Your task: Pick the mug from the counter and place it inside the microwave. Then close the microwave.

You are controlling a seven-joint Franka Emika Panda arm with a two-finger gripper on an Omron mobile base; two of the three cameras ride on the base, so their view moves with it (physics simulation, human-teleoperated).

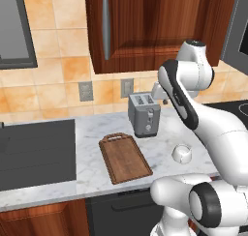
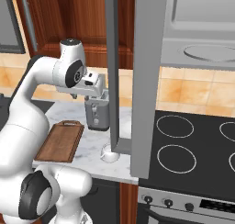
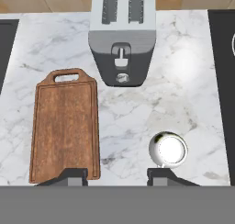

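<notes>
The small white mug [image 3: 168,149] stands upright on the marbled counter [image 3: 183,67], right of the cutting board. It is also seen near the counter's front edge [image 1: 182,153] and beside the open door's lower edge [image 2: 110,153]. My gripper [image 3: 117,176] hangs high above the counter, looking straight down, open with nothing between its fingers. The mug lies just beyond the right fingertip [image 3: 160,175]. The microwave [image 2: 197,35] sits up high over the stove, its door [image 2: 144,81] swung wide open and its round turntable showing inside.
A silver toaster [image 1: 144,115] stands at the back of the counter. A brown wooden cutting board [image 1: 125,157] lies left of the mug. The black stovetop [image 2: 193,140] adjoins the counter on the right. A dark flat panel [image 1: 36,153] lies on the left.
</notes>
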